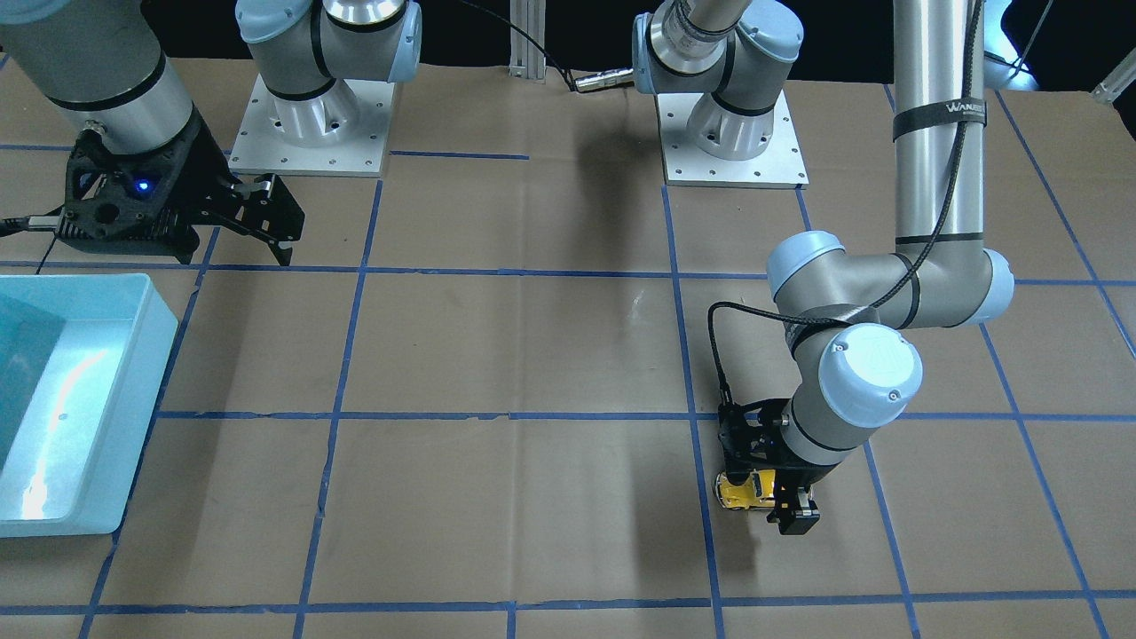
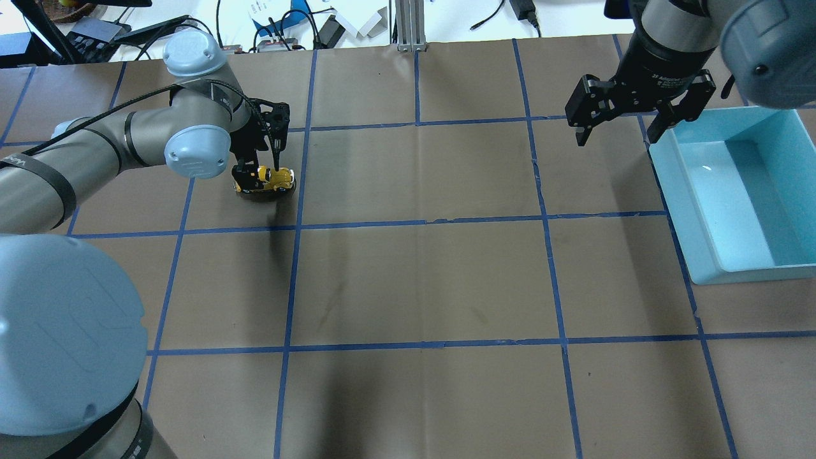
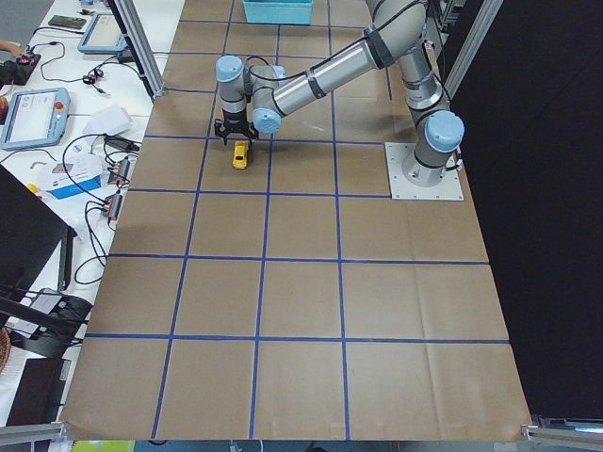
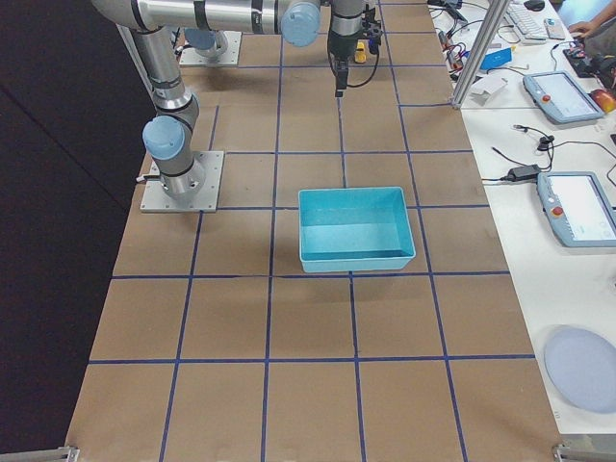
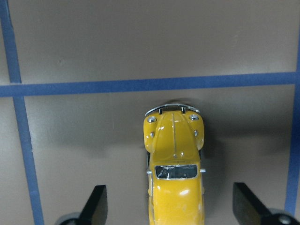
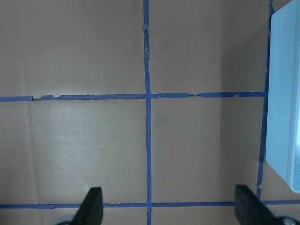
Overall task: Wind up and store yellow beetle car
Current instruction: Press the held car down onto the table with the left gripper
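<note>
Brown paper surface [image 2: 414,280] with a blue tape grid [image 2: 421,222], long axis running to my left and right. Light blue bin [image 2: 752,274] sits at my right end, open side up, its long axis running away from me. My left arm [image 2: 95,146] reaches out over the left half of the surface, wrist pointing down. My right hand [image 2: 621,137] hangs above the surface just beside the bin's near corner, released, fingers [image 6: 91,206] wide apart with nothing between them. My left hand [image 5: 171,206] is still a little above the surface and also released: it is over the yellow beetle car [image 5: 174,159], one finger [image 5: 96,206] to each side, a gap showing on both sides, no contact visible in the wrist view. The car stands on its wheels on the surface, rear end under my palm, hood and silver front bumper sticking out past the fingertips. Its long axis runs along the surface's length, nose toward my right and so toward the bin's end. A tape line crosses just ahead of the bumper; the car sits roughly midway between the two tape lines on its sides. Several grid squares of surface lie between car and bin. In the front-facing view the car [image 1: 741,491] is about one square row in from the operators' edge.
</note>
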Controlling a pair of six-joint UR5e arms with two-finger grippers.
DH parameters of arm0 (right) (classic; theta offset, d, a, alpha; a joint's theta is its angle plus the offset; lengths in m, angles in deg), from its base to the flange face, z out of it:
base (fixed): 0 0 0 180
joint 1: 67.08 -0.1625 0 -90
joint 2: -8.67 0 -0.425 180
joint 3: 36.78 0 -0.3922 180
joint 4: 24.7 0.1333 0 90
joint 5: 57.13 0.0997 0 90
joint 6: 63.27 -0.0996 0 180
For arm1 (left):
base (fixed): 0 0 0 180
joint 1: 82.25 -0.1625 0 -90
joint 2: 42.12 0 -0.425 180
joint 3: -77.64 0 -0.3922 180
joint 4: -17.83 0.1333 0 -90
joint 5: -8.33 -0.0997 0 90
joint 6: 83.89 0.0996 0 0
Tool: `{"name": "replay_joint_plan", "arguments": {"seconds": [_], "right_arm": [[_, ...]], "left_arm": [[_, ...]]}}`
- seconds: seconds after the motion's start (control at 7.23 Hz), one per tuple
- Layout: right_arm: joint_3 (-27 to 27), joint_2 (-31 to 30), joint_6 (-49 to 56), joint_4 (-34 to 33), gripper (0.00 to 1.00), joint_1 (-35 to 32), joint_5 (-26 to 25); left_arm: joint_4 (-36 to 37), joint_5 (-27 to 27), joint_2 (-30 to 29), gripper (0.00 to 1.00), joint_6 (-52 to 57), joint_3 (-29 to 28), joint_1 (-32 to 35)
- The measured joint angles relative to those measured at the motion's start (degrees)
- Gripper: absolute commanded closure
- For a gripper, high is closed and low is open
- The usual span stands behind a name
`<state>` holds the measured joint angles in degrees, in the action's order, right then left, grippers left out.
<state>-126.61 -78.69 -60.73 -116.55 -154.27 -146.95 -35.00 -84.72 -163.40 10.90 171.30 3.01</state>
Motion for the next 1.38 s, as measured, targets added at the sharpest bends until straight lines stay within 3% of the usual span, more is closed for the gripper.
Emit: {"name": "replay_joint_plan", "arguments": {"seconds": [0.41, 0.69, 1.38], "right_arm": [[-0.05, 0.00, 0.20, 0.00, 0.00, 0.07, 0.00], [-0.08, 0.00, 0.23, 0.00, 0.00, 0.09, -0.02], [-0.09, 0.00, 0.30, 0.00, 0.00, 0.15, -0.02]], "left_arm": [[0.75, -0.06, -0.81, 0.21, -0.22, 0.65, -0.07], [1.18, -0.16, -1.10, 0.42, -0.06, 0.71, -0.09], [1.56, -0.20, -0.42, 0.44, -0.29, 0.78, -0.01]]}}
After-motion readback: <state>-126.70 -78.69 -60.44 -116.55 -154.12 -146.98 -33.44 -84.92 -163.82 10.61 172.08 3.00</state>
